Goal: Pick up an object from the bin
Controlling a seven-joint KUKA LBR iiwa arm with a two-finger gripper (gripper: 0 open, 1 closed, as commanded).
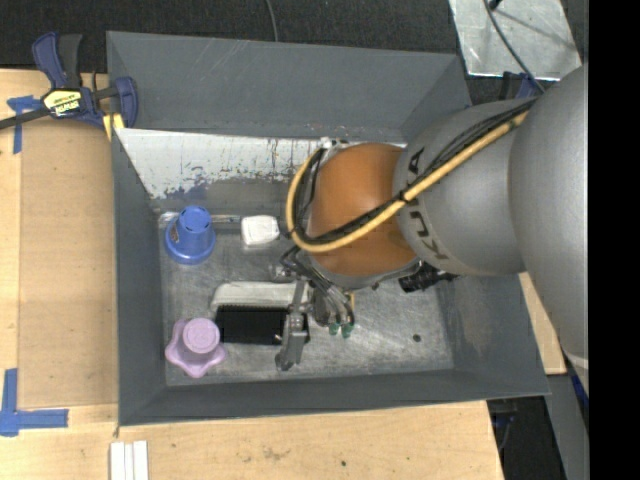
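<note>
My gripper (297,330) hangs below the orange wrist cover, low in the bin's front middle. It is right at the right end of a black rectangular block (247,325), and I cannot tell if it touches the block. A pale grey flat piece (250,294) lies along the block's far side. A lilac flower-shaped knob (195,345) sits just left of the block, in the front left corner.
A blue cup-like piece (190,235) stands at the back left, with a small white plug-like piece (259,231) to its right. The arm and its orange cover hide the bin's middle and back right. Bare floor shows at the front right.
</note>
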